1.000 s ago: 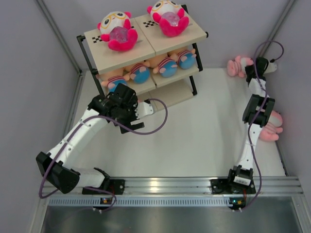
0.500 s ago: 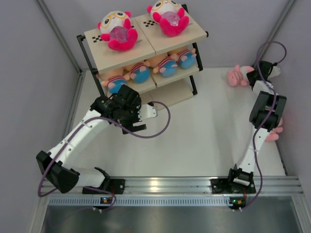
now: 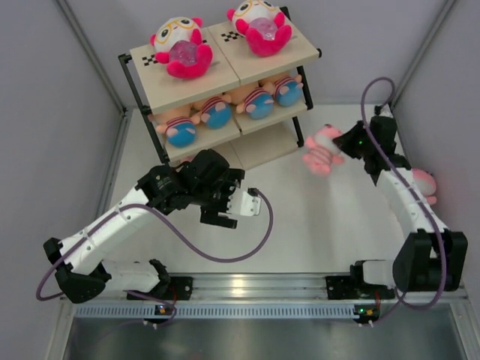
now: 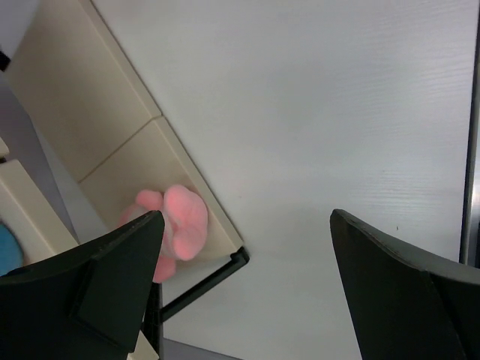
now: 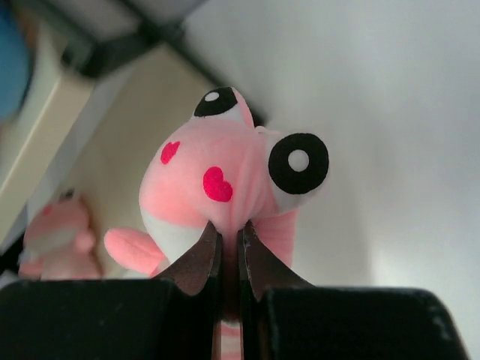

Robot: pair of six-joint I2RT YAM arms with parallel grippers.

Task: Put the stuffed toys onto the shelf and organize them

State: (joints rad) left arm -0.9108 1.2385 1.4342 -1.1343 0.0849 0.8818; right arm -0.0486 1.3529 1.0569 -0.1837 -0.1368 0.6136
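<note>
**Right gripper** (image 5: 229,234): the fingers (image 5: 196,262) are drawn narrow and pinch the held pale pink toy (image 5: 232,180) just below its face. The toy's face, with two red hearts and two black-and-white eyes, is turned toward the wrist camera. In the top view the toy is at about 4 o'clock from the shelf (image 3: 217,79), near its right front post.

**Left gripper** (image 4: 246,217): its fingers (image 4: 112,277) are spread wide with nothing between them. In the top view it is over the table (image 3: 300,225) at about 6 o'clock from the shelf. Beyond the left finger, a second pale pink toy (image 4: 176,232) sits on the lowest board at the front corner, beside the black frame post.

**Shelf:** it stands at 11 o'clock on the table.
- **Top board:** two hot-pink toys (image 3: 180,49) with yellow glasses sit side by side.
- **Middle board:** four striped toys (image 3: 214,112) with blue bottoms sit in a row.

**Table:** a third pale pink toy (image 3: 424,184) lies at 3 o'clock against the right wall, partly hidden by the right arm.
</note>
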